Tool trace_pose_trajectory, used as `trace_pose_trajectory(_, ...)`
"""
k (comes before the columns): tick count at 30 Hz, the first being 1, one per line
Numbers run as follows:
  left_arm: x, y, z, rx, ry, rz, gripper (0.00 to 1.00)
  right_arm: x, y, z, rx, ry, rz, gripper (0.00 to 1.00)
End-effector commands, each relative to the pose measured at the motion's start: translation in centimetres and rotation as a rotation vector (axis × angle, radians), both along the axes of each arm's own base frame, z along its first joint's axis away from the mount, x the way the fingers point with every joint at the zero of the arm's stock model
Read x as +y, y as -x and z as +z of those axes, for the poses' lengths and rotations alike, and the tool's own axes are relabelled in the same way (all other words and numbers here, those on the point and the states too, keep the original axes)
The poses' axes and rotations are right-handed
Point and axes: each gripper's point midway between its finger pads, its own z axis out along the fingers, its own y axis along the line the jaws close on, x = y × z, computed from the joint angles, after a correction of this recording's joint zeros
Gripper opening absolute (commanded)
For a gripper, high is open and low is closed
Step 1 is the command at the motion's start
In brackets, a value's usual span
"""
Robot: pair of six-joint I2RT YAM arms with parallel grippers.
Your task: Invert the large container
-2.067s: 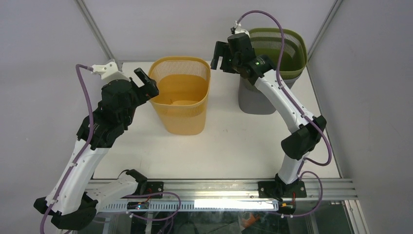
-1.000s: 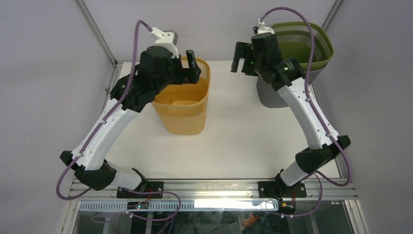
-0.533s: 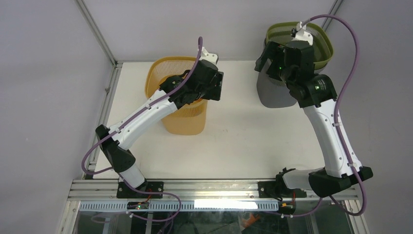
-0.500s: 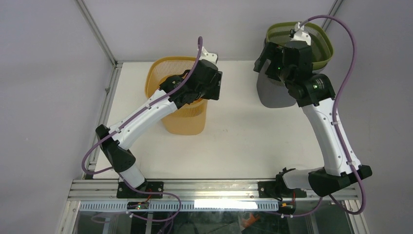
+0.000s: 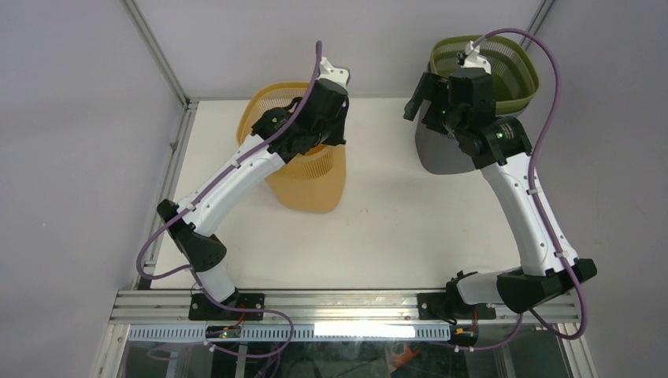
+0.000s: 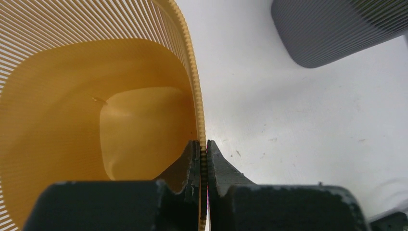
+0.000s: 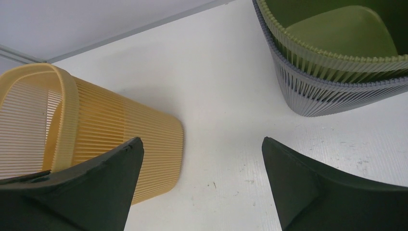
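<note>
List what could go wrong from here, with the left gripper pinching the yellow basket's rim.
1. The left gripper clamps only one spot on the thin rim of the yellow basket. The rim may flex and slip out mid-flip.
2. The tilted basket could swing or skid into the open right gripper or the grey basket nearby.

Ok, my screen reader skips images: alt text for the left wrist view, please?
The left gripper is shut on the rim of the yellow slatted plastic basket; a grey slatted basket stands beyond on the white table.
</note>
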Motion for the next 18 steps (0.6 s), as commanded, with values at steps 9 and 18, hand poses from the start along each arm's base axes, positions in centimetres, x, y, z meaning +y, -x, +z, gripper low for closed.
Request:
trace_pose_trajectory(9, 4.9, -1.0, 13.8, -0.129, 0.619, -0.210, 0.00, -1.0, 0.9, 3.4, -0.122, -0.039, -0.011, 0.97)
trace_pose_trajectory(18, 11.2, -1.2, 10.8, -0.027, 0.870, -0.203, 0.00, 2.6, 1.2, 0.6, -0.027, -0.155, 0.171, 0.99)
